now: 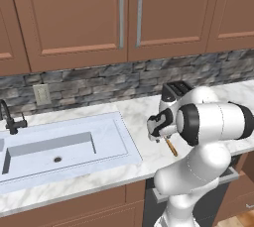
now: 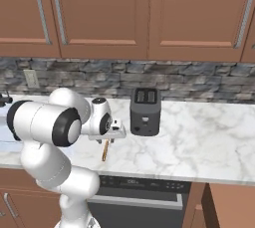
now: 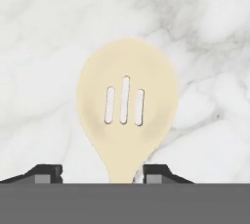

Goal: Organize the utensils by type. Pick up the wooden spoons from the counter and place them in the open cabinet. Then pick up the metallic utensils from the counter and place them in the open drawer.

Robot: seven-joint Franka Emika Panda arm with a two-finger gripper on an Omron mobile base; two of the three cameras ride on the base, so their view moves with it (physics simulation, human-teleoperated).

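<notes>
A white marble counter (image 1: pixel 129 109) runs under brown wall cabinets (image 1: pixel 74 18) with silver bar handles, backed by a grey stone splashback (image 1: pixel 99 80). In the left base view a pale sink (image 1: pixel 64 144) sits in the counter with a dark tap (image 1: pixel 10 119) at its far left, and a black toaster (image 1: pixel 174 91) stands behind the white arm; the gripper (image 1: pixel 159 137) hangs low over the counter with a tan spoon handle (image 1: pixel 171 147) sticking out beneath it toward the front edge. From the right base view the toaster stands just right of the hand, and the same handle lies on the marble under the gripper, pointing at the counter's front edge above a dark dishwasher (image 2: pixel 144 192). In the hand view the shorter wooden spoon (image 3: pixel 126 108) lies flat on the marble, cream bowl with three slots, its neck running down between the two dark fingertips (image 3: pixel 46 173); the jaws stand apart on either side of it, and I cannot tell whether they touch it.
</notes>
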